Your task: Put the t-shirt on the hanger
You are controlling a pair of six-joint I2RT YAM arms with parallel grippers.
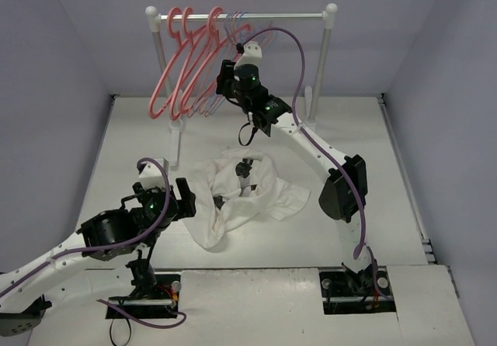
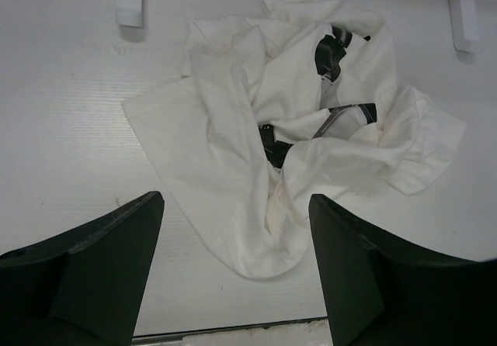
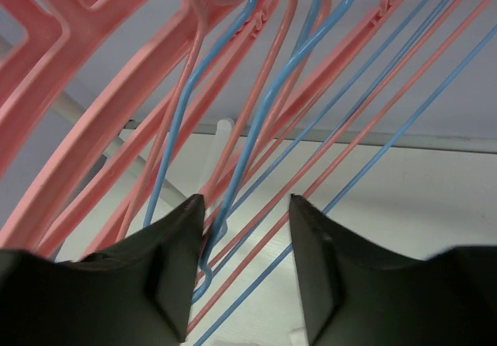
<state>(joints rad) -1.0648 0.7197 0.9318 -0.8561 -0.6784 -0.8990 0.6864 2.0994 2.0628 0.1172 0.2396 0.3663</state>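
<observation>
The white t-shirt (image 1: 242, 192) with black print lies crumpled on the table's middle; it fills the left wrist view (image 2: 233, 121). My left gripper (image 1: 189, 198) is open and empty, just left of the shirt's near edge, well above the table (image 2: 237, 206). Thin light-blue hangers (image 1: 235, 29) hang on the rail among the pink ones. My right gripper (image 1: 221, 82) is raised at the hangers and open (image 3: 247, 206). A light-blue hanger wire (image 3: 264, 105) runs down between its fingers, close to the left finger (image 3: 167, 261). The jaws are not closed on it.
A white clothes rack (image 1: 295, 16) stands at the back with several thick pink-red hangers (image 1: 182, 59), which crowd the right wrist view (image 3: 93, 121). The rack's feet (image 2: 130, 1) rest on the table beyond the shirt. Grey walls enclose the table.
</observation>
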